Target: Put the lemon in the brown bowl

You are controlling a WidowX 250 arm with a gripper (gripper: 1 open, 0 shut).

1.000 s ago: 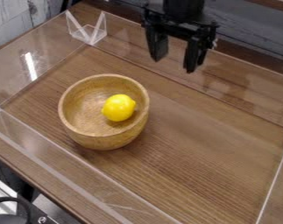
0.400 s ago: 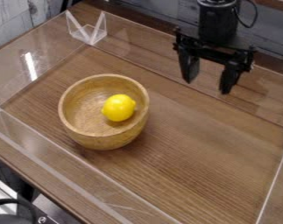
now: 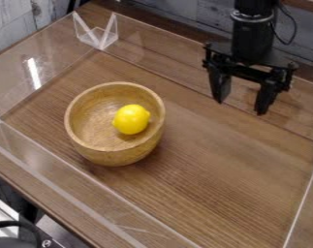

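Note:
The yellow lemon [image 3: 132,119] lies inside the brown bowl [image 3: 83,133], a round light-wood bowl standing on the left half of the wooden table. My gripper [image 3: 245,98] hangs above the table to the right of the bowl, well apart from it. Its black fingers [image 3: 266,98] point down and stand open with nothing between them.
Clear plastic walls [image 3: 43,58] fence the wooden work surface on all sides. A small clear stand [image 3: 95,31] sits at the back left corner. Bare wood [image 3: 210,184] stretches in front of and right of the bowl.
The gripper has moved to the right and slightly toward the front, away from the bowl, staying open. The lemon and bowl have not moved.

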